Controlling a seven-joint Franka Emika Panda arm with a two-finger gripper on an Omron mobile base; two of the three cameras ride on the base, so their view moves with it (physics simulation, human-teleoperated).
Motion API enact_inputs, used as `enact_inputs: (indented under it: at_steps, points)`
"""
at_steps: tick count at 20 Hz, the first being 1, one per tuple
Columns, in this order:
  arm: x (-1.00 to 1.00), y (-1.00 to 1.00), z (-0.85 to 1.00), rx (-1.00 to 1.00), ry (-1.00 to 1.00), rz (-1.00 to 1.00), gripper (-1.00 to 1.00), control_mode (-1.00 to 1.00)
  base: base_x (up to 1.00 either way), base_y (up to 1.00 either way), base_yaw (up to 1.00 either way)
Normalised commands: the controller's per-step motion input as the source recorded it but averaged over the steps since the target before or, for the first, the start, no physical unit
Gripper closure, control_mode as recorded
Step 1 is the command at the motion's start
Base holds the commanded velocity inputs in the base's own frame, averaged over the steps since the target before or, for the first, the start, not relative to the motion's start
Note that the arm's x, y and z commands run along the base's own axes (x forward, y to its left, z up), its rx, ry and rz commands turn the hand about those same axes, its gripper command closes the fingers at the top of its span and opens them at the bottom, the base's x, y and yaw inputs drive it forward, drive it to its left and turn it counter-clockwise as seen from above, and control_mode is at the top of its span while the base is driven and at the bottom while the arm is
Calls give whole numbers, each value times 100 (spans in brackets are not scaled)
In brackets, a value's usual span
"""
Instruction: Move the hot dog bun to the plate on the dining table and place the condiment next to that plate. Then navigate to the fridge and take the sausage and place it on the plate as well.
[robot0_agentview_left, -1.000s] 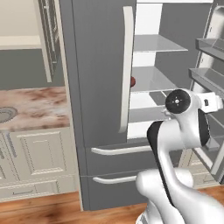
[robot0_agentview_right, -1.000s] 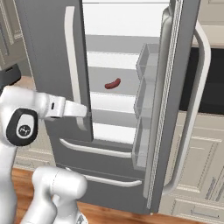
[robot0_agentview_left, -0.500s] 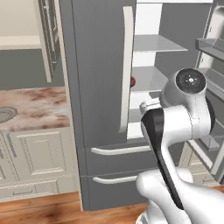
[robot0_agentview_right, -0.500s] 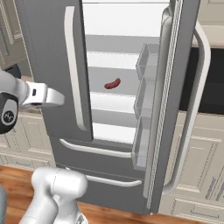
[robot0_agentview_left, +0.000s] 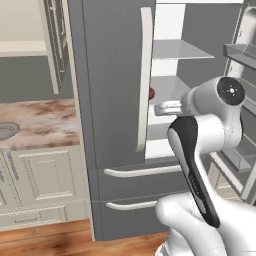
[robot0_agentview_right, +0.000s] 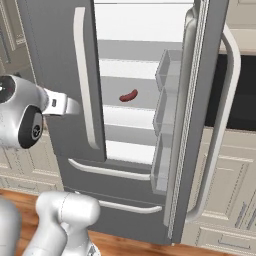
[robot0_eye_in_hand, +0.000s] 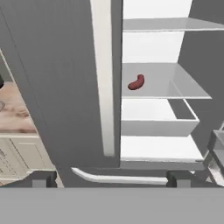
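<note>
At the far left, a pink-brown marbled surface (robot0_agentview_left: 37, 122) sits over cream cabinets (robot0_agentview_left: 42, 182), and beside it stands the dark grey fridge (robot0_agentview_left: 107, 90). Its left door is shut, with a long curved silver handle (robot0_agentview_left: 144, 80) down the edge; the right door (robot0_agentview_right: 200, 100) is swung wide, bins on its inner face. In the white interior the sausage (robot0_eye_in_hand: 136, 82) lies on a glass shelf (robot0_eye_in_hand: 168, 81) — small, curved, dark red. The fingers (robot0_eye_in_hand: 43, 178) are spread wide with nothing between them, in front of the fridge — well apart from the sausage.
</note>
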Motion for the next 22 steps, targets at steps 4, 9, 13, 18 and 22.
enact_inputs:
  at_steps: [4, 9, 13, 18, 22]
  points:
    - [88, 8, 0, 4, 2, 0, -100, -100, 0, 0, 0]
    - [87, 0, 0, 0, 3, 0, -100, -100, 0, 0, 0]
    - [71, 10, 0, 0, 3, 0, -100, -100, 0, 0, 0]
    - [51, 31, -3, 0, 0, 0, -100, -100, 0, 0, 0]
    - [56, 5, -8, 0, 0, 0, -100, -100, 0, 0, 0]
